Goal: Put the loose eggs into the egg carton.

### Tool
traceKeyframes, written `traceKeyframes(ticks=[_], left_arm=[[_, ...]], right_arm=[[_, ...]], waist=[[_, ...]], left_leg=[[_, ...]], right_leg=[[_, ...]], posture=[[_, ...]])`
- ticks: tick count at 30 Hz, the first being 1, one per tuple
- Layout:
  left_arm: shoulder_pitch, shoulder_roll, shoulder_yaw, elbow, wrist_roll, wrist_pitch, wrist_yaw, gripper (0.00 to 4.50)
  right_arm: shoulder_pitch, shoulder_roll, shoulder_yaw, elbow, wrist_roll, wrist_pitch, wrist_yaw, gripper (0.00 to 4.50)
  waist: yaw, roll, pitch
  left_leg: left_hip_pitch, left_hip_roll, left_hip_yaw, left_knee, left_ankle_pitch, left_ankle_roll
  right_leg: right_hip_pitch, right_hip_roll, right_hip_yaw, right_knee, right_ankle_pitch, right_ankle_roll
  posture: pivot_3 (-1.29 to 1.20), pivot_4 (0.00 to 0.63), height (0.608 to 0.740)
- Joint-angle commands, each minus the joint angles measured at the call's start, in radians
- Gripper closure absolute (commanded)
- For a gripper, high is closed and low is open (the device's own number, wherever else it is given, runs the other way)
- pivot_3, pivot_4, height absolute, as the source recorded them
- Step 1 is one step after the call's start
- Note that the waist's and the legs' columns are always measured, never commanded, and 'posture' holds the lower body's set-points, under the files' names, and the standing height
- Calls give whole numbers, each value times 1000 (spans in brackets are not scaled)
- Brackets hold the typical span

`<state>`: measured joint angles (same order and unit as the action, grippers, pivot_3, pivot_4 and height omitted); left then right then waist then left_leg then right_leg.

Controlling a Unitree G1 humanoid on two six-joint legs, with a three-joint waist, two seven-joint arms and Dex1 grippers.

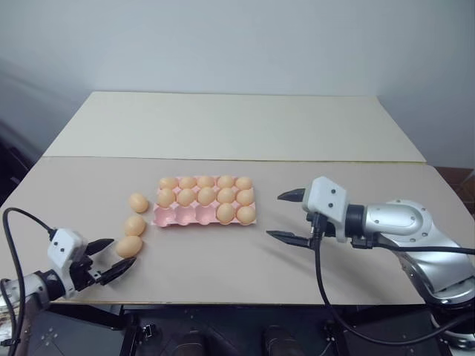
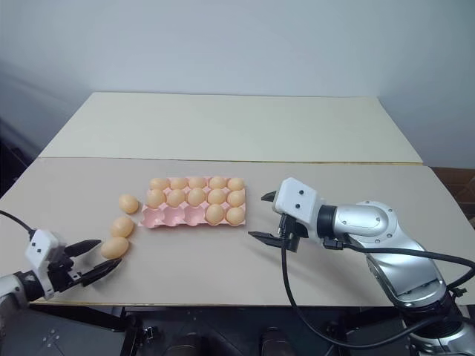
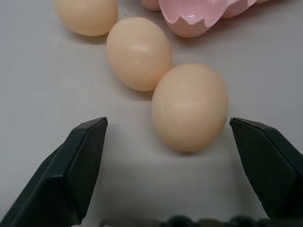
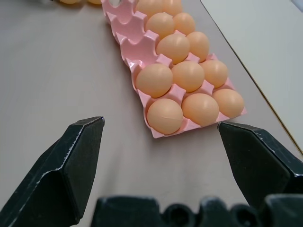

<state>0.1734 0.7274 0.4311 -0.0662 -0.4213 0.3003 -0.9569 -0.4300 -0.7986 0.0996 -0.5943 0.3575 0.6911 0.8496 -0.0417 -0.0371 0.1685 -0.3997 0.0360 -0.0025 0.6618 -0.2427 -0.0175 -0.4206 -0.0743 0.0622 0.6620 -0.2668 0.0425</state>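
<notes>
Three loose eggs lie in a curved line to the left of the egg carton [image 1: 184, 216]: the farthest one [image 1: 138, 202], the middle one [image 1: 134, 225] and the nearest one [image 1: 128, 246]. The pink carton holds several eggs; three cups at its front left stand bare. My left gripper [image 1: 123, 251] is open low over the table, its fingertips on either side of the near end of the nearest egg [image 3: 189, 106], apart from it. My right gripper [image 1: 274, 215] hangs open just right of the carton [image 4: 128, 47], with nothing in it.
The carton and eggs sit on a beige table [image 1: 223, 267] whose front edge runs just below both grippers. A paler second table [image 1: 237, 126] adjoins it behind, against a plain wall. Black cables hang from both wrists.
</notes>
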Motion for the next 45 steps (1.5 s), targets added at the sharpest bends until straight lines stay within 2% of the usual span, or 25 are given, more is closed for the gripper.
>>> traceKeyframes(ticks=[1, 8, 11, 17, 18, 29, 36, 41, 45], left_arm=[[-2, -8, -4, -37, -1, -23, 21, 0], [-9, -26, -22, -36, 10, -20, 71, 0], [-18, -31, -26, -15, 13, -43, 71, 624], [-26, -40, -42, -10, 16, -48, 79, 2561], [-17, -32, -48, -14, 23, -43, 74, 2758], [31, 24, -6, 3, 9, -36, 32, 2758], [72, 61, 78, -47, -124, -24, -108, 2758], [25, 74, 92, -115, -221, 35, -125, 2758], [-63, 90, 39, -129, -234, 54, -142, 2758]], right_arm=[[-23, -12, -35, -17, 1, -7, -10, 40], [-28, -15, -31, -10, -2, -15, -11, 40], [-33, -13, -27, 2, -7, -20, -14, 0], [-43, -4, -18, 20, -17, -34, -14, 0], [-44, -4, -17, 21, -17, -36, -14, 0], [-35, 7, -16, 22, -28, -41, -22, 0], [-23, 12, -20, 15, -31, -42, -35, 0], [-18, 14, -25, 5, -32, -37, -42, 0], [-24, 19, -30, -5, -34, -31, -57, 0]], waist=[[-1, 0, 0], [0, 0, 0], [0, 0, 0], [1, 0, 0], [0, 0, 0], [-3, 0, 0], [-1, 0, 0], [6, 0, 0], [5, 0, 0]], left_leg=[[0, 0, 0, 0, 0, 0], [0, 0, 0, 0, 0, 0], [0, 0, 0, 0, 0, 0], [0, 0, 0, 0, 0, 0], [0, 0, 0, 0, 0, 0], [1, 0, 0, 0, 0, 0], [0, 0, 0, 0, 0, 0], [1, 0, 0, 0, 0, 0], [0, 0, 0, 1, 0, 0]], right_leg=[[0, 0, 0, 0, 0, 0], [0, 0, 0, 0, 0, 0], [0, 0, 0, 0, 0, 0], [0, 0, 0, 0, 0, 0], [0, 0, 0, 0, 0, 0], [0, 0, 1, 1, 0, 0], [0, 0, 1, 0, 0, 0], [1, 0, 0, 0, 0, 0], [0, 0, 0, 0, 0, 0]], posture=[[0, 150, 740], [0, 150, 740], [0, 150, 740], [0, 150, 740], [0, 150, 740], [0, 150, 740], [0, 150, 740], [0, 150, 740], [0, 150, 740]])
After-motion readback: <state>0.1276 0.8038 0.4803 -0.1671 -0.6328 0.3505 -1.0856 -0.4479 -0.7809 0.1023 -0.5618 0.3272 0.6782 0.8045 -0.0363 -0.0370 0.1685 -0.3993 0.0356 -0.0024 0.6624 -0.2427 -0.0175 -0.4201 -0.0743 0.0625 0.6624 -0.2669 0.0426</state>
